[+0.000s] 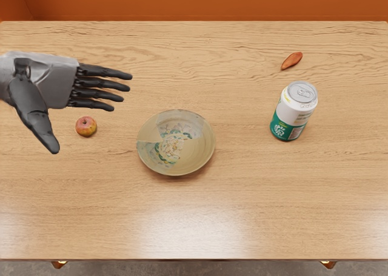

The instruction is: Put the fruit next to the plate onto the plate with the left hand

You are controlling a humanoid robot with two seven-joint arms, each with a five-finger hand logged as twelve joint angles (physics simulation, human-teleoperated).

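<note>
A small red-yellow apple (85, 126) lies on the wooden table, left of the plate. The plate (176, 142), a pale green ceramic dish with a painted centre, sits near the middle of the table and holds nothing. My left hand (73, 100) comes in from the left edge and hovers above and slightly behind the apple. Its fingers (103, 88) are stretched out flat toward the right and its thumb points down toward the near side. It holds nothing. No right arm shows.
A green and white drink can (293, 111) stands upright at the right. A small orange-red item (291, 60) lies farther back on the right. An orange wall runs behind the table's far edge.
</note>
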